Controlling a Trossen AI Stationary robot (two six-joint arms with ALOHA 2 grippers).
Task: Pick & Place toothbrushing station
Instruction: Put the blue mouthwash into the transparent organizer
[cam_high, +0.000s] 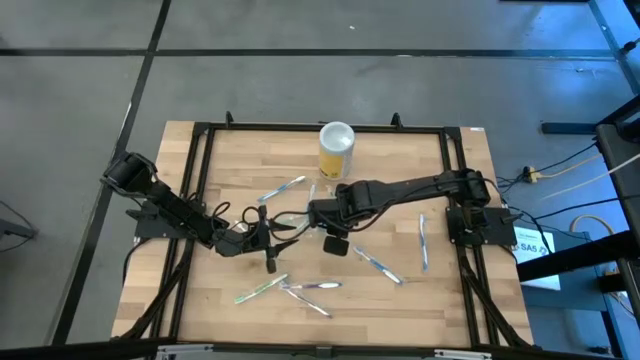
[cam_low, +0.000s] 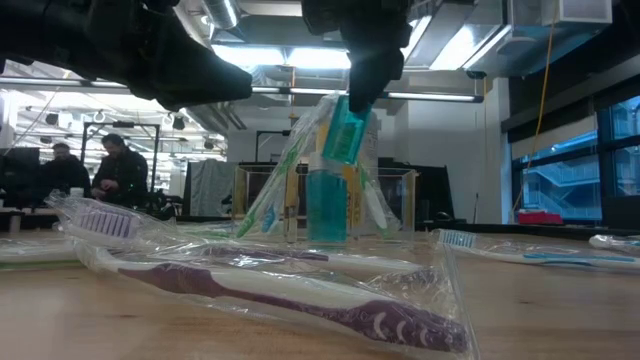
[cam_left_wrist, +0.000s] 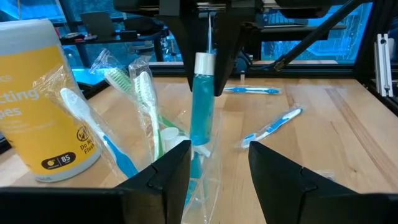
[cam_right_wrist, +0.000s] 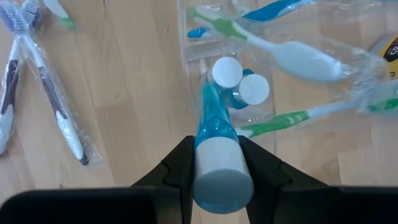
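The clear container (cam_right_wrist: 198, 48) stands on the wood at mid-table. It holds green and blue toothbrushes (cam_left_wrist: 146, 93) and two white-capped tubes (cam_right_wrist: 239, 81). My right gripper (cam_right_wrist: 222, 155) is right above it, shut on a blue tube with a white cap (cam_left_wrist: 203, 106). In the high view my right gripper (cam_high: 325, 213) is near the table's middle. My left gripper (cam_left_wrist: 217, 168) is open and nearly level, just above the container's top at its left side; I cannot tell whether it touches. It also shows in the high view (cam_high: 262, 240). My right gripper pinches the blue tube between its two fingers, just below the white cap (cam_right_wrist: 217, 134). The fingers come from above and point down. The tube hangs below them, a little tilted (cam_low: 345, 130), with its lower end among the things in the container.
A yellow canister with a white lid (cam_high: 336, 150) stands behind the container. Wrapped toothbrushes lie loose on the wood on the right (cam_high: 423, 240), at the near middle (cam_high: 300, 288) and on the far left (cam_high: 282, 188). People are in the room behind (cam_low: 120, 170).
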